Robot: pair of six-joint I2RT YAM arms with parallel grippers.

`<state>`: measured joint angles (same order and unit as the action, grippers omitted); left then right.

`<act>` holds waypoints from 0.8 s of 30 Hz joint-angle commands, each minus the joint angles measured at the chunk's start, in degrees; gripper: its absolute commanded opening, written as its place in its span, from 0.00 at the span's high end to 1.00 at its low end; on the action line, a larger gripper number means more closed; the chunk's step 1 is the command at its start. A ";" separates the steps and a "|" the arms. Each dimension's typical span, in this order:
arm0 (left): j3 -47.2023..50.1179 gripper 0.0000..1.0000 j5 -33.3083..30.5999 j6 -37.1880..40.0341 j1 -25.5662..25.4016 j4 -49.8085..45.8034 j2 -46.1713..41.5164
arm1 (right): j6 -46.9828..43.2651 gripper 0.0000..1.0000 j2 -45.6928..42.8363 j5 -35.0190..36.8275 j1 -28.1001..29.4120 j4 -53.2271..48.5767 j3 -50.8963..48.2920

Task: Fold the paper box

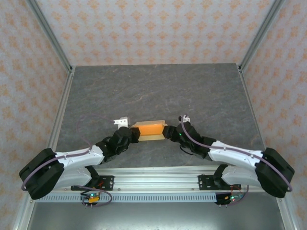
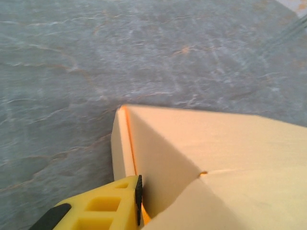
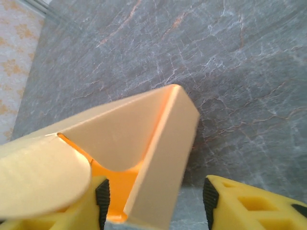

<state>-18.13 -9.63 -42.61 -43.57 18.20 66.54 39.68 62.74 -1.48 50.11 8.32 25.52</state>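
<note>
Seen from above, the box [image 1: 151, 130] sits half-formed close to the worktop's [image 1: 158, 91] near edge, about midway along it. The left gripper [image 1: 133, 135] is at its left end and the right gripper [image 1: 169, 132] at its right end. One arm per end looks meant to brace the box while the end flaps are worked.

At the left wrist, one yellow finger [image 2: 108, 210] sets its black pad against the upright end wall. Its partner is hidden behind the cardboard, so a narrow pinch on the box is a judgement, though a likely one.

At the right wrist, both fingers [image 3: 242, 203] stand apart astride the box's other end wall, with bare worktop showing on the outer side. They are parted and grip nothing, probably placed to press or re-grip that flap.
</note>
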 commanded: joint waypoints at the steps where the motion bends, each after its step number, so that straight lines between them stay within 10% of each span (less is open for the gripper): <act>1: 1.17 0.78 -5.67 -0.20 -0.55 -1.63 0.80 | -4.02 0.39 -4.61 -0.22 -0.01 -1.81 -2.85; 11: -0.60 0.75 -10.36 1.31 -1.84 -0.41 4.21 | 10.98 0.18 -7.44 4.43 -2.11 -18.71 5.97; 24: -0.12 0.54 -6.00 1.45 -1.92 -0.59 2.55 | 0.97 0.09 22.69 3.86 -5.11 -34.02 35.02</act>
<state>-17.63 -15.99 -42.06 -45.01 17.41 72.18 46.76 80.01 -0.56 45.17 -17.02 57.65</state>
